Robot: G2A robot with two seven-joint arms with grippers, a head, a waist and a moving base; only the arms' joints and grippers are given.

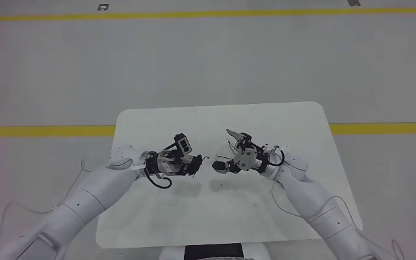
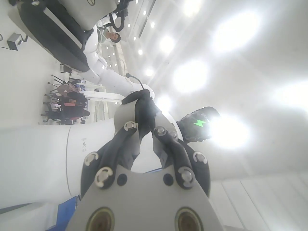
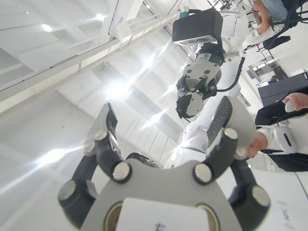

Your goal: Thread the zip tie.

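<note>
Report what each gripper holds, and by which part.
The left gripper is shut on the black zip tie; one short end pokes out, and the pinched part is hidden. The right gripper is open and empty.

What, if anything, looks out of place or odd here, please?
Nothing looks damaged or spilled. The left gripper is shut on the thin black zip tie, whose free end curves out beyond it; the right gripper faces it, open and empty.
</note>
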